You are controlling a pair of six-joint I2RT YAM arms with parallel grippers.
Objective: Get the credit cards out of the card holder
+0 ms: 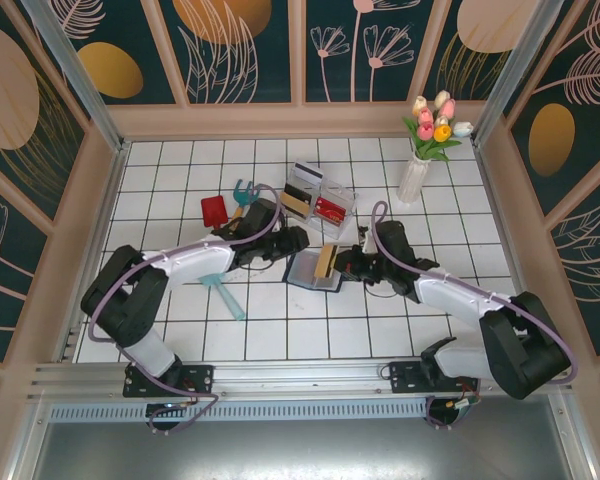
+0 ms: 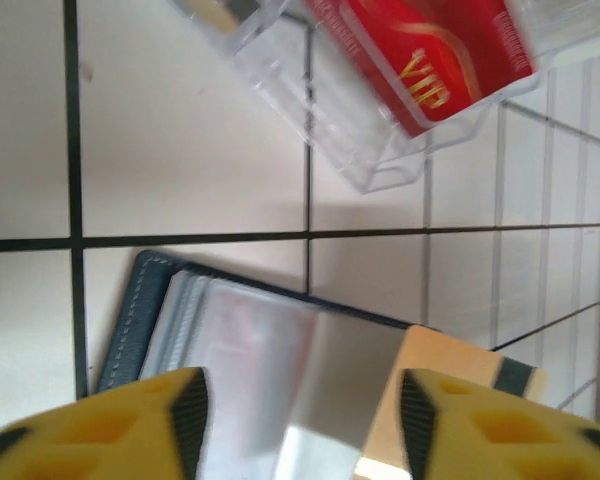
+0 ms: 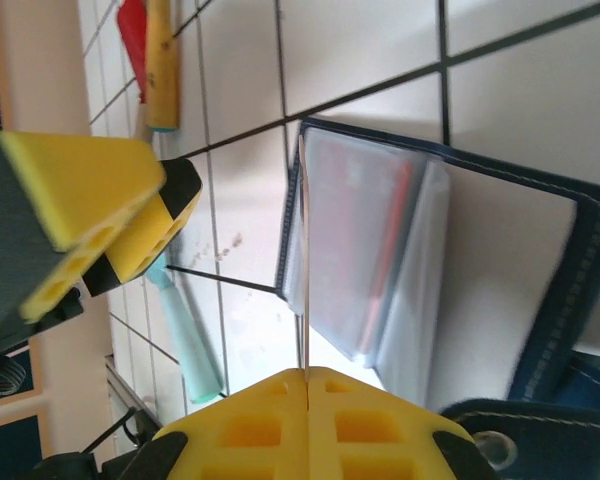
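Red card (image 2: 430, 50) reading VIP, left hand (image 2: 300, 410) spread, right hand (image 3: 308, 385) pinching tan card (image 1: 327, 261).

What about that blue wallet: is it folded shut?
No, the card holder lies spread open like a book, with both inner halves showing.

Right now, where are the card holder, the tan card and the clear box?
card holder (image 1: 302, 271), top view, its open inside.
tan card (image 1: 327, 262), top view, its flat face.
clear box (image 2: 365, 160), left wrist view, its corner wall.
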